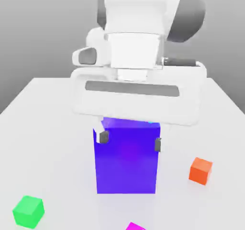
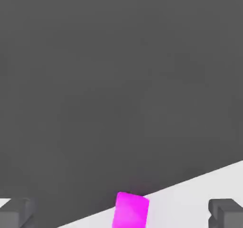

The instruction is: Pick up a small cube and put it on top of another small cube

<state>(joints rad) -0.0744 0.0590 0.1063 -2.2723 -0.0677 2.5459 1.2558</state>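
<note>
While the magenta cube point(image 1: 135, 226) is sitting at the table's near edge, at about six o'clock from the gripper point(image 1: 129, 141) in the exterior view, the arm is hanging above the table with its claw released and nothing between the fingers point(image 1: 102, 136). In the hand view the same magenta cube point(image 2: 130, 210) is lying between the two fingertips, well below them and apart from both. That offset is what the coming move is likely turning on: the claw probably needs to travel toward six o'clock and descend. The cube has no long axis to favour.

An orange cube point(image 1: 200, 170) is resting at about four o'clock from the claw and a green cube point(image 1: 28, 212) at about eight o'clock, both well apart from the magenta one. A tall blue block point(image 1: 126, 166) is standing just behind the fingers. The white table point(image 1: 43, 128) is lying flat against a plain grey backdrop.
</note>
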